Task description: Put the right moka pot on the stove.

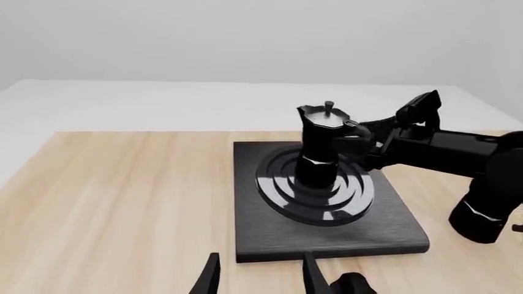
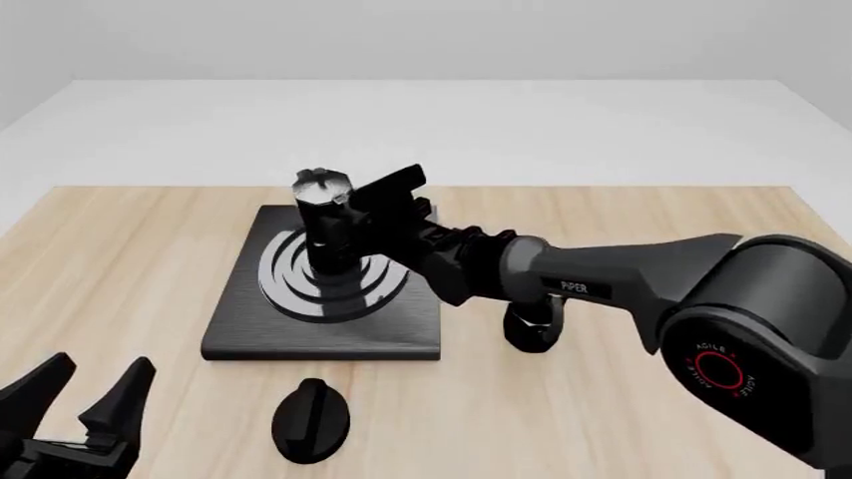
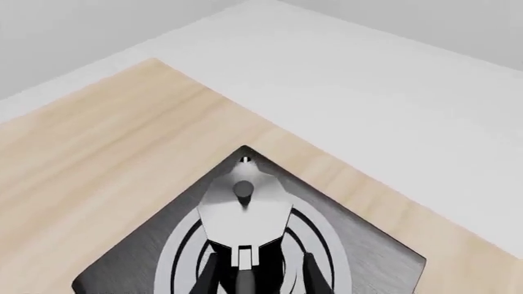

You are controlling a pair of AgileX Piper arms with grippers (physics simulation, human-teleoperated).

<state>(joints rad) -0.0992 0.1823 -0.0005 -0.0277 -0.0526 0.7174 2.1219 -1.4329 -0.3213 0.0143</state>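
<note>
Right jaws astride moka pot (image 3: 241,211) handle, on stove (image 2: 319,334)

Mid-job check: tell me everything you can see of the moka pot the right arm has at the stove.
The right moka pot is small, black and faceted, waisted, with a shiny silver lid and small knob. It stands upright on the burner rings of the stove, roughly at their centre. The right gripper has its fingers either side of the pot's handle; whether they clamp it is unclear. The left gripper is well clear of it.

Simulated tabletop test rig, bare light-wood table (image 2: 639,419), plain white surround, stove (image 2: 239,334) slab at 11 o'clock, no room fittings
</note>
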